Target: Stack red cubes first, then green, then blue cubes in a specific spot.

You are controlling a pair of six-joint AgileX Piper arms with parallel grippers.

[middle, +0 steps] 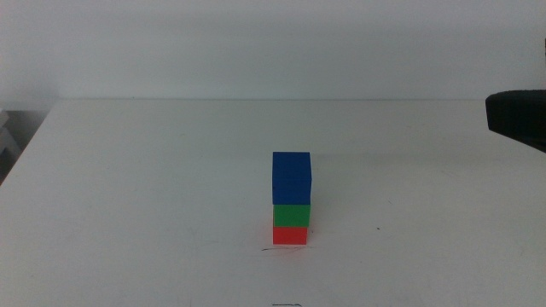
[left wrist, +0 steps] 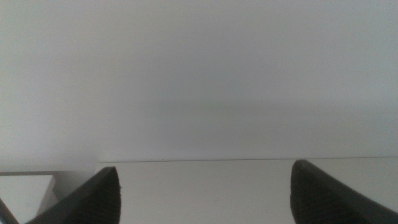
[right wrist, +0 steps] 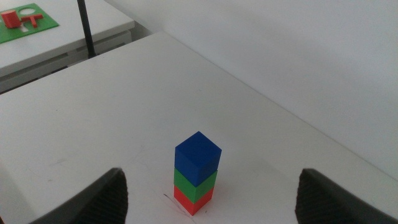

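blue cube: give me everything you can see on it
The blue cube is a small solid block, deep blue, with plain matte faces and crisp edges, the same size as the two below. It sits upright at the top of the stack, resting squarely on the green cube, which rests on the red cube. Nothing else touches it. The stack stands on the white table by a thin dark line. The right gripper is open and clear of it.

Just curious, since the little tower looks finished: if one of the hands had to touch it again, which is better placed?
The right hand, probably. Its open jaws frame the tower: small blue cube on green cube on red cube. The left hand sees only bare table and wall.
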